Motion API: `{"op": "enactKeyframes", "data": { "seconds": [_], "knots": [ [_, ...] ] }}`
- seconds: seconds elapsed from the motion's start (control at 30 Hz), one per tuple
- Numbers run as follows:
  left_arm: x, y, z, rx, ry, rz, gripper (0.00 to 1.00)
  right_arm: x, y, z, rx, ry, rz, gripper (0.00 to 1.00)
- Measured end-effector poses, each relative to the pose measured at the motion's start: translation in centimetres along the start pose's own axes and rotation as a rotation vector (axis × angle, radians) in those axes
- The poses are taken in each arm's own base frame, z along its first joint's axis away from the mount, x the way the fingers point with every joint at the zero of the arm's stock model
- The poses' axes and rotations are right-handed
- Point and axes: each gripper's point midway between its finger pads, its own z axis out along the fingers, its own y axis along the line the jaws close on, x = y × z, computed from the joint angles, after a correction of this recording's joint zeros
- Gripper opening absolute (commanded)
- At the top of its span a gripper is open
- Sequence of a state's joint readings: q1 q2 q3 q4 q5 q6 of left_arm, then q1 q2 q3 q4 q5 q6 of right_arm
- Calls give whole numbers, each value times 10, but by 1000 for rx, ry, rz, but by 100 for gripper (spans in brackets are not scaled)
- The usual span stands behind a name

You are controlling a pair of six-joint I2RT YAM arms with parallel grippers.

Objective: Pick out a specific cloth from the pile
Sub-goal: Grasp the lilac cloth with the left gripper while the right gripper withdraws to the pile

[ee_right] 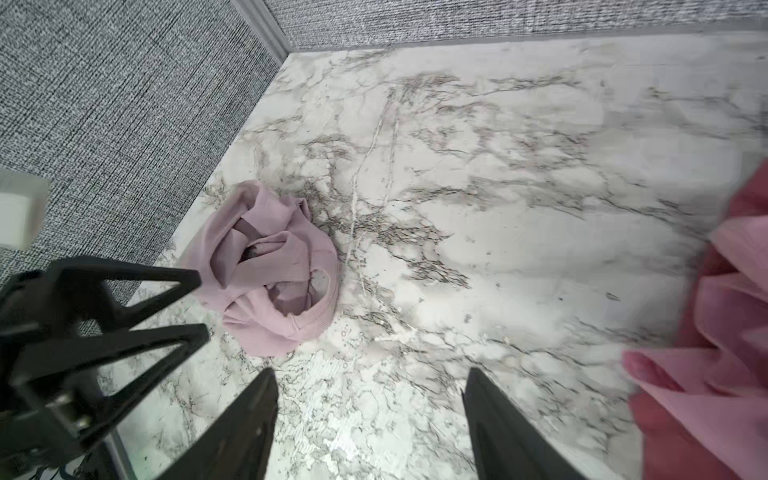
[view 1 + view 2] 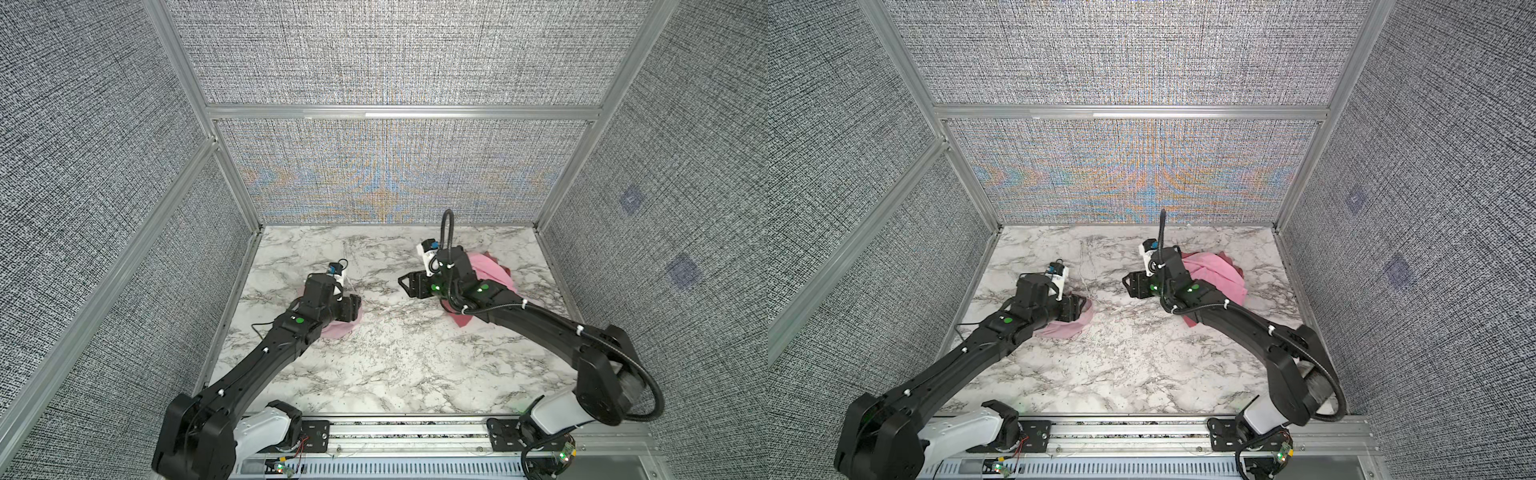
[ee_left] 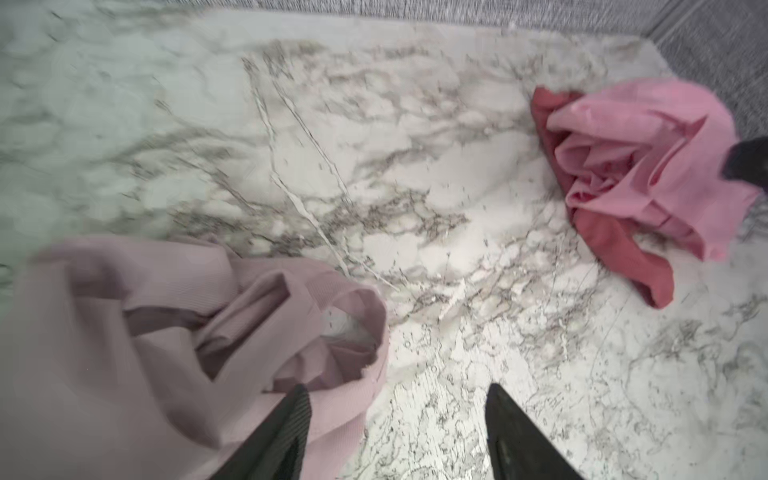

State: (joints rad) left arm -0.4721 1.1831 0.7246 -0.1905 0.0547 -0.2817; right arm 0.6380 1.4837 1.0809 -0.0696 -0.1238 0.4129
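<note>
The cloth (image 2: 338,328) (image 2: 1061,328), pale dusty mauve, lies crumpled on the marble at the left, apart from the pile. My left gripper (image 2: 355,307) (image 2: 1077,309) (image 3: 397,388) hovers open at its edge. One finger is over the cloth (image 3: 124,353), the other over bare marble, with nothing between them. The pile (image 2: 490,270) (image 2: 1212,272) (image 3: 631,166), bright pink over dark rose-red, sits at the back right, partly hidden by the right arm. My right gripper (image 2: 401,282) (image 2: 1124,282) (image 1: 370,374) is open and empty over bare marble, between the cloth (image 1: 270,266) and the pile (image 1: 727,332).
The marble table (image 2: 395,365) is boxed in by grey fabric walls on aluminium rails (image 2: 399,112) at the left, back and right. The cloth lies close to the left wall. The left gripper (image 1: 203,305) shows in the right wrist view beside the cloth.
</note>
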Motion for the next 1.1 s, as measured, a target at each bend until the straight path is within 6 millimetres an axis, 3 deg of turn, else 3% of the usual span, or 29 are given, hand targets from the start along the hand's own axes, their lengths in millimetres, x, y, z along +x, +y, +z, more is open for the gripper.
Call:
{"op": "enactKeyframes", "data": {
  "seconds": [0.2,0.53,0.8,0.9,1.07,1.1],
  "knots": [
    [22,-3,37,-24,112,10,67,-10,-32,-31,62,-68,40,72],
    [49,4,75,-87,219,17,58,-12,-45,-51,78,-102,46,72],
    [52,12,89,-139,230,13,51,-9,-50,-57,80,-97,50,72],
    [54,15,92,-154,237,17,39,-11,-51,-59,83,-101,53,72],
    [51,16,94,-172,235,21,1,-11,-54,-60,88,-104,61,72],
    [47,14,94,-170,226,22,0,-12,-55,-60,89,-105,67,72]
  ]
}}
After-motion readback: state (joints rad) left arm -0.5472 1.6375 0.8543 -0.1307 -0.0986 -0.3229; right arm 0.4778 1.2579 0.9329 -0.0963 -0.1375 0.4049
